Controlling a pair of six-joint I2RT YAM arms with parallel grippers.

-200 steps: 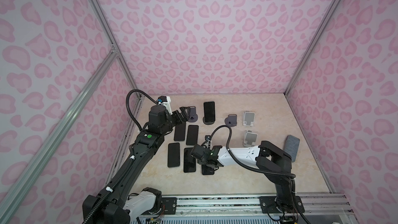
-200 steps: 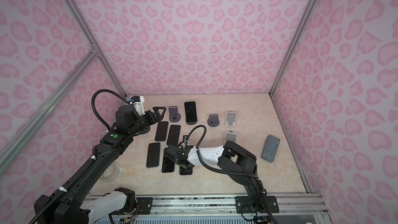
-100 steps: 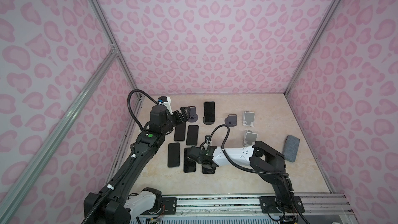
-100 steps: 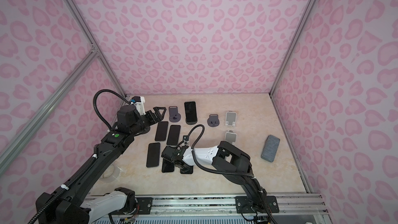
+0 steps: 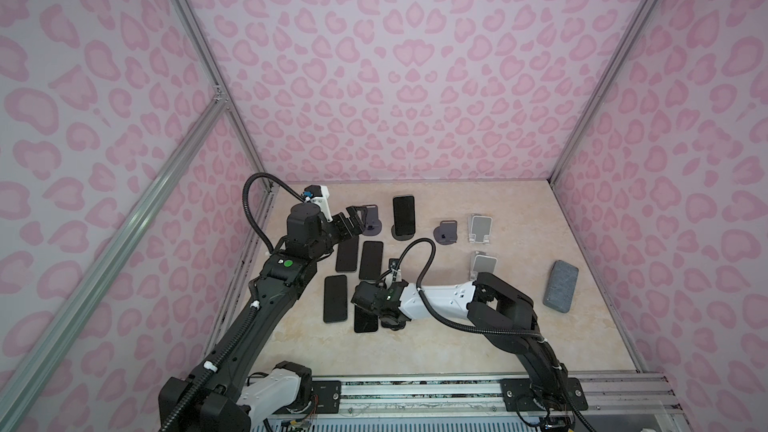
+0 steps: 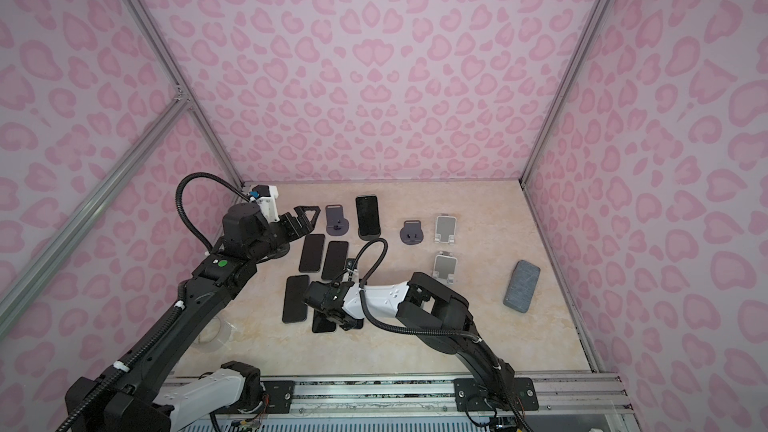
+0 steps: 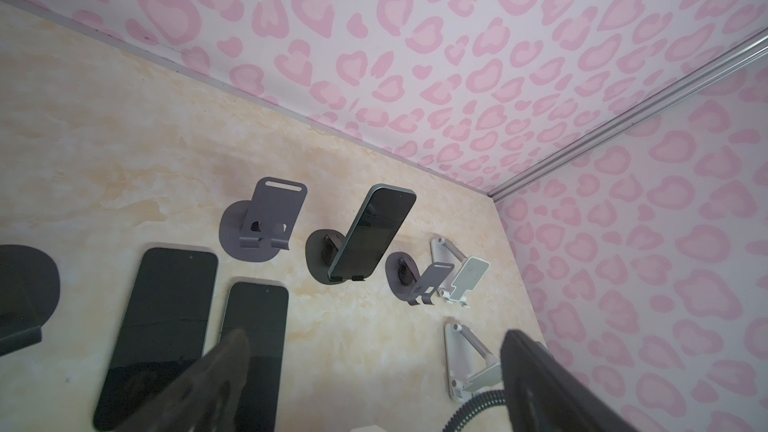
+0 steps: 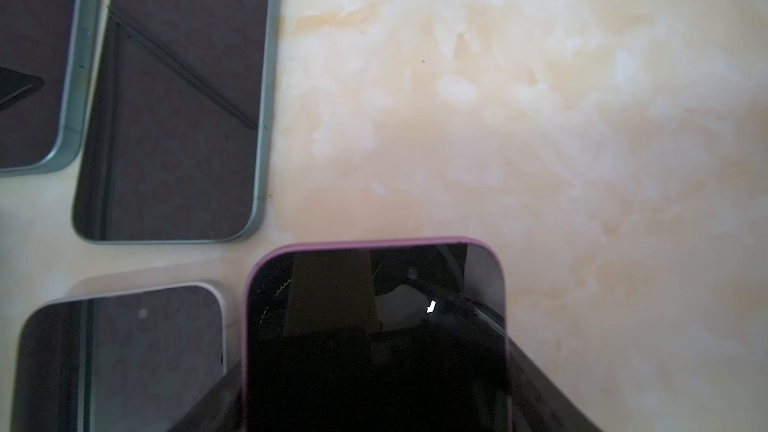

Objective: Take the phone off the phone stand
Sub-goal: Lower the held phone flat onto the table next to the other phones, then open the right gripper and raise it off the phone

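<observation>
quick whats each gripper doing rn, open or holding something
Left gripper: open, holding nothing.
Right gripper: jaws on either side of the purple-edged phone; whether it grips it cannot be told.

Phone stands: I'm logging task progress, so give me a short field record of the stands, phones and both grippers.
occupied stand: one, dark round base, black phone leaning on it
empty stands: at least four, two grey, two white
flat phones: several on table
left gripper: open, empty
right gripper: fingers flank purple phone, grip unclear
</observation>
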